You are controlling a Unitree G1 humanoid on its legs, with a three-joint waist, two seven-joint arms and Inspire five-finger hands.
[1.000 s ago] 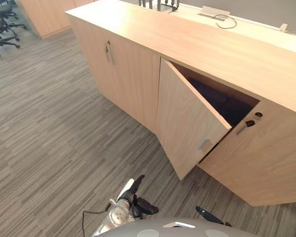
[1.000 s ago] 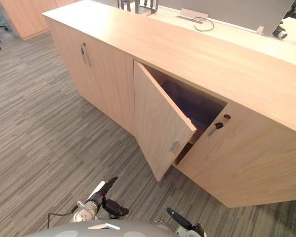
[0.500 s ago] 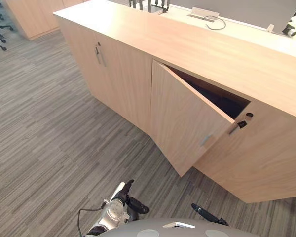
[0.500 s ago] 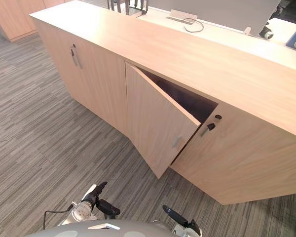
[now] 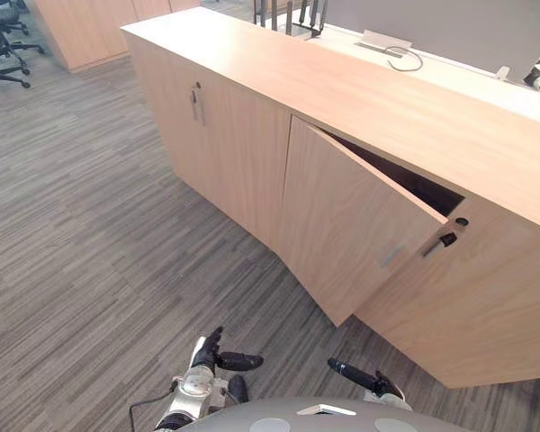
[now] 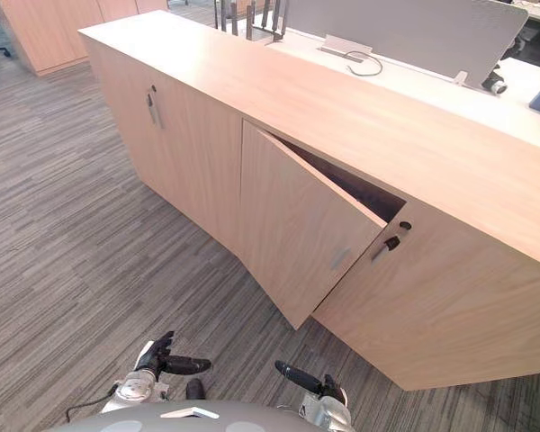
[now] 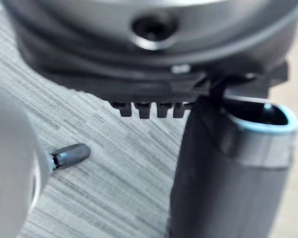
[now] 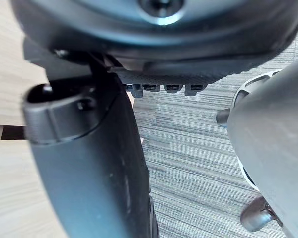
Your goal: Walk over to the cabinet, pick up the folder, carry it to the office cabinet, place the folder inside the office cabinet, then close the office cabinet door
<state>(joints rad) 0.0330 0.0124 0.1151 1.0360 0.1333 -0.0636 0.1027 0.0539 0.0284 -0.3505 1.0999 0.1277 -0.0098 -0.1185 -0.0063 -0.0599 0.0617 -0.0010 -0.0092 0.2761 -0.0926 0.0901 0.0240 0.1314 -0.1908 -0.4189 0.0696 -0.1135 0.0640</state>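
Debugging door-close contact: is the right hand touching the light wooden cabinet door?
Apart. The left eye view shows a strip of grey carpet between the right hand and the ajar light wooden cabinet door.

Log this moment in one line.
office cabinet door: ajar | left robot hand: open, empty, low | right robot hand: open, empty, clear of door

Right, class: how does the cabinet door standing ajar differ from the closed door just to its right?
The ajar door stands angled out from the office cabinet, showing a dark gap; the right-hand door sits flush. The ajar door carries a pale pull; the right-hand door has a dark handle below a round lock. Both share a light wood finish.
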